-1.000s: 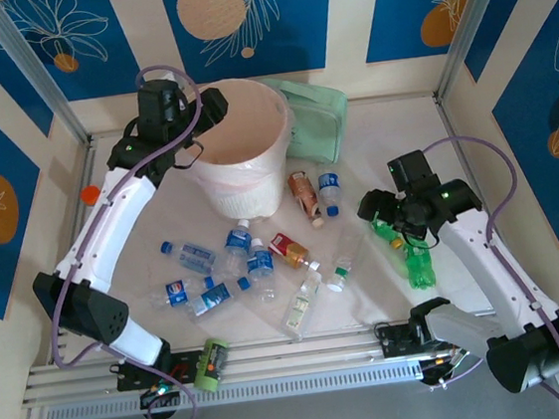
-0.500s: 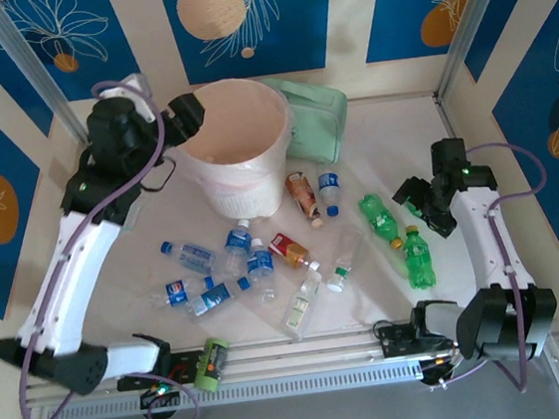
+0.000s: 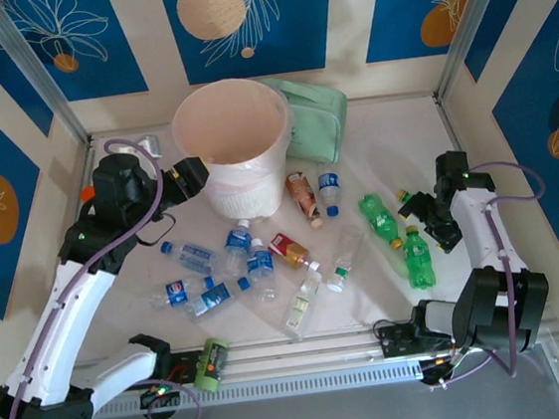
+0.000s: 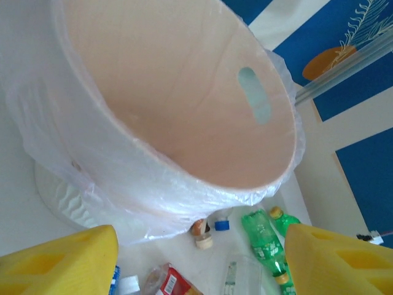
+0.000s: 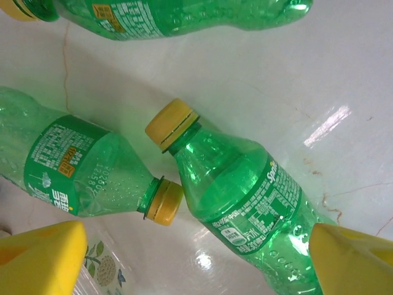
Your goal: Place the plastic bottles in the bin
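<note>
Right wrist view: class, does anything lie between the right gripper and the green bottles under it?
Nothing visible does: the right gripper hangs open above the green bottles, which lie uncovered on the table.

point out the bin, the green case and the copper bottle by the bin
bin (image 3: pixel 247 188), top view, front wall below the rim
green case (image 3: pixel 315 116), top view, its top panel
copper bottle (image 3: pixel 303 193), top view, its label

We see clear room above the bin; bottles crowd the worktop in front, its far-right corner bare
</note>
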Robot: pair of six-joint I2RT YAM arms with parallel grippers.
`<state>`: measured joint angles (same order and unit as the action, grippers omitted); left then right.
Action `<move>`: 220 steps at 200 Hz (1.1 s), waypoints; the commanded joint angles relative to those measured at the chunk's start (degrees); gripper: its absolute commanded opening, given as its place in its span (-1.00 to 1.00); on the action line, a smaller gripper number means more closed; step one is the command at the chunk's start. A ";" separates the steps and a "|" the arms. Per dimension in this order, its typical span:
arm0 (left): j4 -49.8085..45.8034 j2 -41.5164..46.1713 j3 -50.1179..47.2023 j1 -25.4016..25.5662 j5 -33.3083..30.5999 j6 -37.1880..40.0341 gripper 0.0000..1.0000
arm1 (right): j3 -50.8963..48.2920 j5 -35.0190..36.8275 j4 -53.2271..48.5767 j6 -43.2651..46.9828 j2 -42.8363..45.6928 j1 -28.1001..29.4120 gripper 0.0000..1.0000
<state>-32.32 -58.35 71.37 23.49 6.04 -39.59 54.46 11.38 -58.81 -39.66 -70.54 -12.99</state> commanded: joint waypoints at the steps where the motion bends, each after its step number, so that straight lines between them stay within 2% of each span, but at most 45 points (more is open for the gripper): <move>1: 2.14 1.40 -2.19 -0.28 3.59 -2.77 0.41 | 3.76 2.89 0.80 0.12 -2.30 0.07 0.94; 15: 3.49 1.57 -3.56 -0.28 4.18 -3.97 0.40 | 6.54 6.34 0.86 0.96 -5.26 0.36 1.00; 40: 4.54 1.40 -4.89 -0.28 4.76 -5.29 0.38 | 10.35 12.04 3.31 3.95 -10.27 1.81 0.98; 73: 4.44 1.47 -5.16 -0.28 4.89 -5.82 0.37 | 14.80 20.25 3.96 8.50 -17.25 7.45 0.98; 109: 4.39 1.40 -5.03 -0.28 5.12 -6.46 0.36 | 17.20 25.61 3.84 11.69 -24.31 12.09 0.98; 171: 3.31 0.41 -3.98 -0.26 5.91 -6.10 0.36 | 20.79 28.04 1.71 12.24 -33.31 10.60 0.98; 220: 3.44 -0.16 -3.53 -0.28 6.73 -6.55 0.35 | 24.36 24.65 -0.78 10.83 -39.28 4.36 0.98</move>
<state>-29.21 -58.30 66.46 23.49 11.00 -45.23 77.06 37.06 -56.60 -27.86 -107.92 -5.69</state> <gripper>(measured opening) 0.678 0.990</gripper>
